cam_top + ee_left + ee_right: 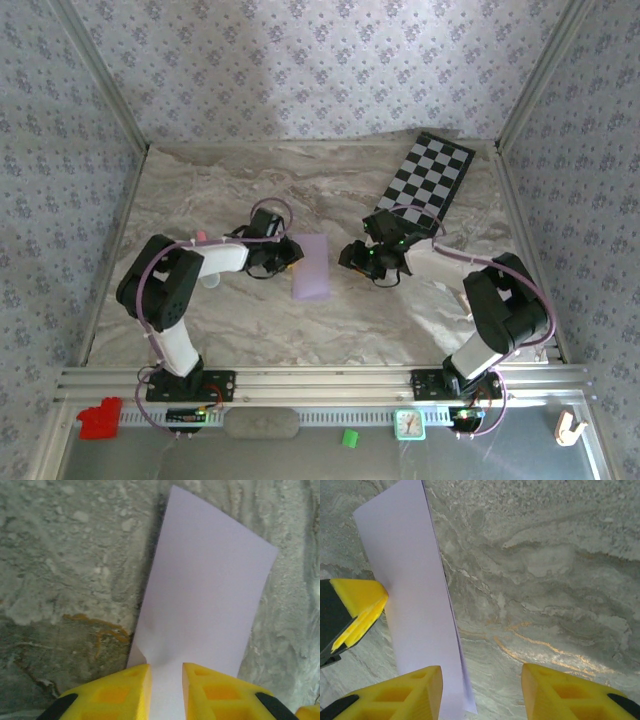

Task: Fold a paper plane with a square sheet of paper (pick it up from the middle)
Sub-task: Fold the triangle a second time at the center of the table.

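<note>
While left gripper (166, 672) part open over sheet (207, 595), right gripper (482, 675) agape, empty

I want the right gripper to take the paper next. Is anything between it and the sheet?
Nothing visible is in the way. The right gripper stands open with the folded sheet lying alongside one of its fingers, and bare marble table beyond. The left gripper is at the sheet's far edge, clear of that approach.

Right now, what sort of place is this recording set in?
Likely a small enclosed robot test booth, not a lived-in room: floral wallpaper panels on three sides, a marble-look tabletop, and an aluminium rail carrying both arm bases.
</note>
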